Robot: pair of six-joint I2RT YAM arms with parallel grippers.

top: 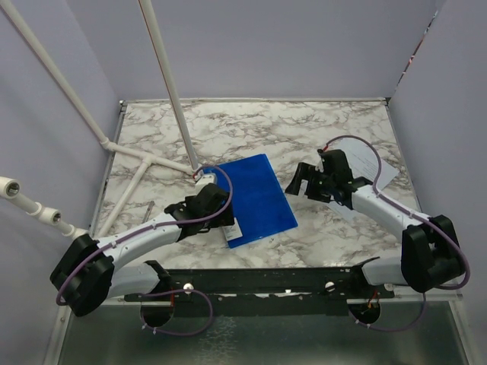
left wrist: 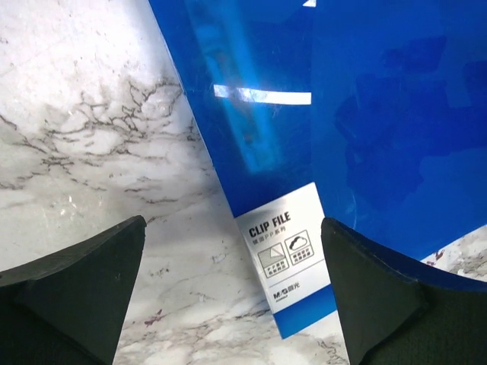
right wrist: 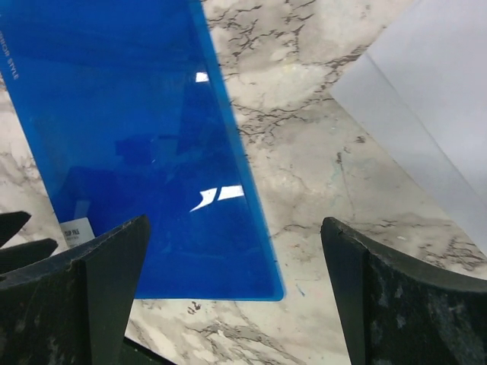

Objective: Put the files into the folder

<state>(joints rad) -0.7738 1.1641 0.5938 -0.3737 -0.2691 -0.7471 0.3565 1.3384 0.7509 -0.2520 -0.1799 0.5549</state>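
The blue clip-file folder (top: 255, 199) is lying flat and closed on the marble table (top: 304, 129), turned a bit askew. Its white label (left wrist: 285, 255) says "CLIP FILE" and sits at the folder's near-left corner. The left gripper (left wrist: 232, 222) hangs right over that corner with its jaws spread wide, and all that's between them is the folder's blue corner with the label and some bare marble. The right gripper (top: 304, 181) is just off the folder's right edge, also wide open and holding nothing. In its wrist view, one long folder edge and a corner show between its fingers (right wrist: 99, 289). The files (top: 385, 173) are white sheets on the table to the right of the folder, well apart from it and partly under the right arm. I can't make out any print on them. A white pipe frame (top: 171, 91) stands by the folder's far-left corner.
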